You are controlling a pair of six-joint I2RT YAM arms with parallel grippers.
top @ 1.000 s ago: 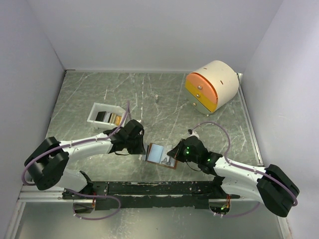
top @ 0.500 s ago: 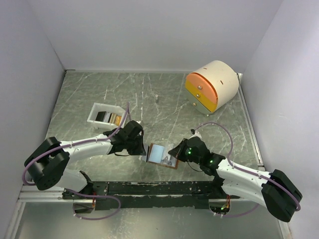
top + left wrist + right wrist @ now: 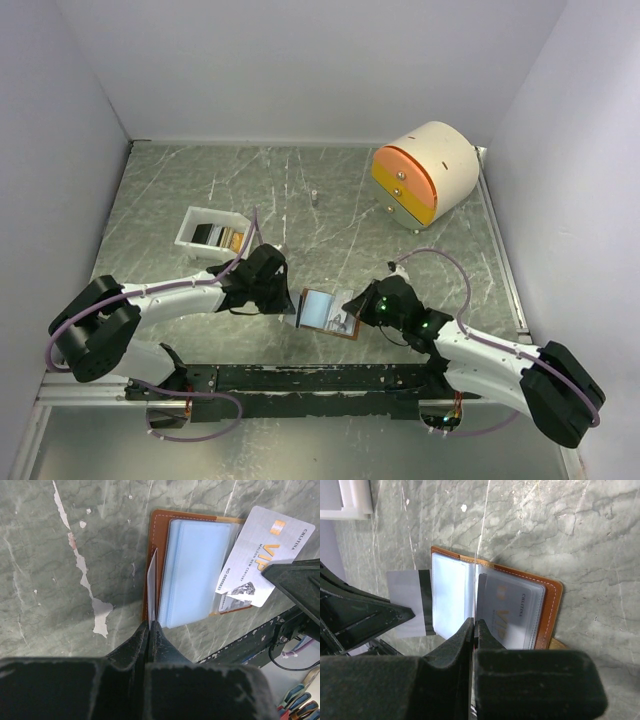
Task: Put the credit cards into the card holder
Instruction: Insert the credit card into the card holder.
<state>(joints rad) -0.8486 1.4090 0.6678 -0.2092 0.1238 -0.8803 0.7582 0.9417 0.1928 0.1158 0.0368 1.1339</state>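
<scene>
The brown card holder (image 3: 318, 308) lies open between my arms, pale blue pockets up (image 3: 192, 565). My left gripper (image 3: 293, 303) is shut at the holder's left edge on a thin card that I see edge-on (image 3: 152, 587). In the right wrist view that card is silver-grey with a dark stripe (image 3: 405, 605). My right gripper (image 3: 352, 312) is shut at the holder's other side (image 3: 474, 625), on a silver VIP credit card (image 3: 255, 550) that sticks out of the pockets at a slant. A VIP face also shows behind a clear pocket (image 3: 512, 612).
A white tray (image 3: 212, 233) holding several cards stands at the left, behind my left arm. The cream-and-orange round drawer unit (image 3: 425, 170) is at the back right. The black base rail (image 3: 320, 380) runs close in front of the holder.
The holder and both grippers have shifted slightly to the right, and the right arm's elbow has swung outward. Both grippers stay shut.
</scene>
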